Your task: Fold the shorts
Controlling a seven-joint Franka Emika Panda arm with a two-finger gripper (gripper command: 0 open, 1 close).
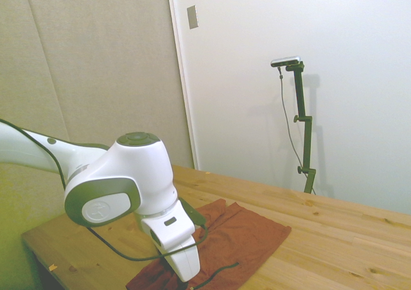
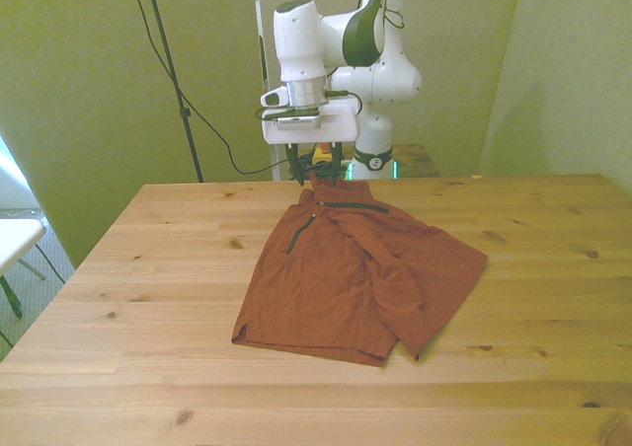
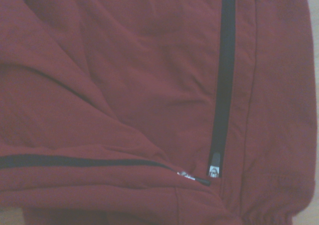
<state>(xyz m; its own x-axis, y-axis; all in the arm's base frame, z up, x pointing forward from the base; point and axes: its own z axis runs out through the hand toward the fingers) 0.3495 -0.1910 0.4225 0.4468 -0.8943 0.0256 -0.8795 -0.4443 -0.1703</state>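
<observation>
- My gripper (image 2: 318, 167) hangs over the far end of the shorts (image 2: 360, 273), right above the waistband side that lies nearest the table's far edge.
- In the front view my fingers reach down to the top of the cloth there, and the fabric rises in a small peak between them; I cannot tell for sure whether they are pinched on it or merely parted around it.
- The shorts (image 1: 241, 242) are rust-red and wrinkled, and lie flat on the wooden table (image 2: 148, 268), about midway between its two side edges and nearer its far edge than its near one.
- One leg runs toward the near edge and ends in a straight hem; the other splays out toward the front view's right, its corner pointing at that side edge.
- Two dark zipper lines show on the cloth near my wrist: one zipper (image 3: 222, 80) runs straight along the fabric, the other zipper (image 3: 75, 161) lies crosswise to it, and their ends come close together at a small pull tab (image 3: 214, 171).
- A deep fold crosses the fabric beside the crosswise zipper.
- From the side view my wrist housing hides my fingers.
</observation>
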